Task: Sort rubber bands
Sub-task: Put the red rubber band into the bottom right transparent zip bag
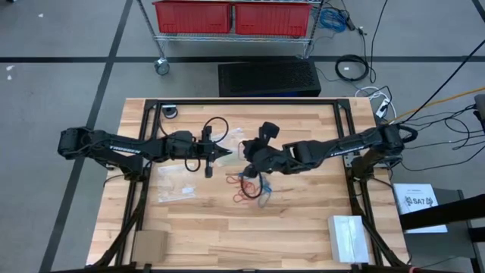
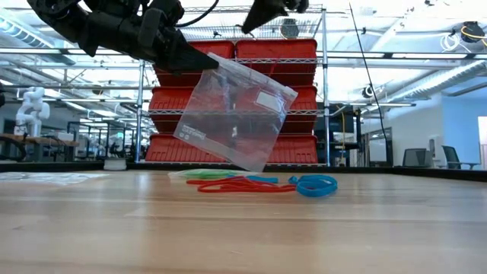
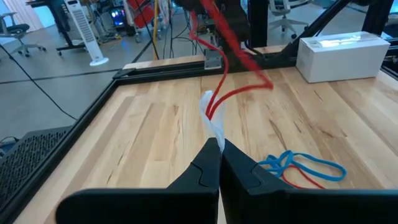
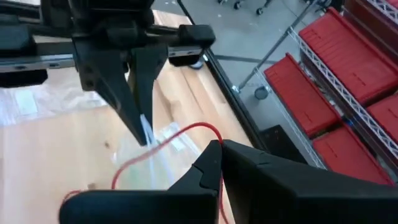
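1. Nearest to us in the low view lies the bare worktop [image 2: 243,228]; just behind it we see a loose pile of bands [image 2: 259,183] lying flat: green at the left, red in the middle, blue at the right.
2. From above we find that pile [image 1: 250,188] near the worktop's middle, just below the right tool. We cannot count the single loops; we make out three colours.
3. The left tool [image 1: 226,154] has its fingers pressed together on the top edge of a clear bag [image 2: 232,114], which hangs tilted in the air above the pile. In the left wrist view we see the bag's edge [image 3: 211,121] pinched at the fingertips.
4. Whether a band already lies inside the bag we cannot tell.
5. The right tool [image 1: 246,155] is pressed together on a red band [image 4: 161,149], which arcs from its tips toward the left tool and the bag's mouth. The two tools stand tip to tip, very near each other.
6. We count one more clear bag on the worktop: below the left arm.
7. Two other containers sit at the near edge: a brown box [image 1: 149,245] at the left, a white box [image 1: 348,236] at the right.
8. Beyond the worktop stands a rack with red bins [image 1: 231,17]; from above we count two.
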